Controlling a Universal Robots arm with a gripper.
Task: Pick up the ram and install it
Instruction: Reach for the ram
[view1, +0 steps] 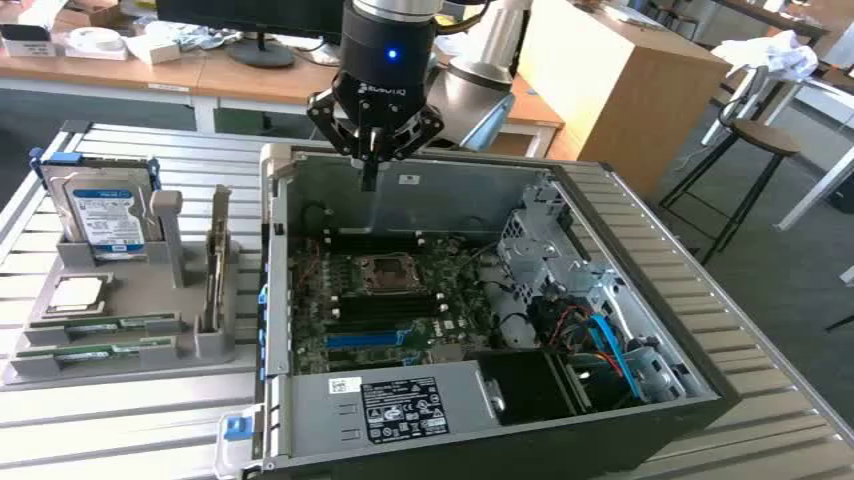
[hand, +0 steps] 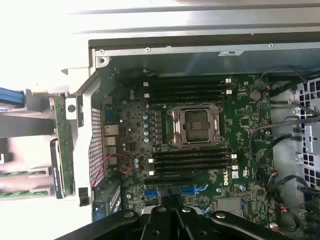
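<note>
Fingers (view1: 370, 172), pressed together and empty, are hovering above the open case (view1: 454, 205) while the ram (view1: 104, 324) is lying in the holder (view1: 200, 352) at eight o'clock in the exterior view, calling for a square grip on its long edges.

ram (view1: 107, 324) in tray (view1: 127, 371), tray beside case (view1: 454, 192)

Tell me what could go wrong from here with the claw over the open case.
1. The claw is shut and empty above the case; both ram sticks lie in the grey tray on the exterior view's left. Crossing low could clip the case's rim or the upright card.
2. The sticks lie close together beside the processor chip, so a grab may nudge a neighbour.
3. The memory slots sit tight by the socket; a skewed stick could jam.
</note>
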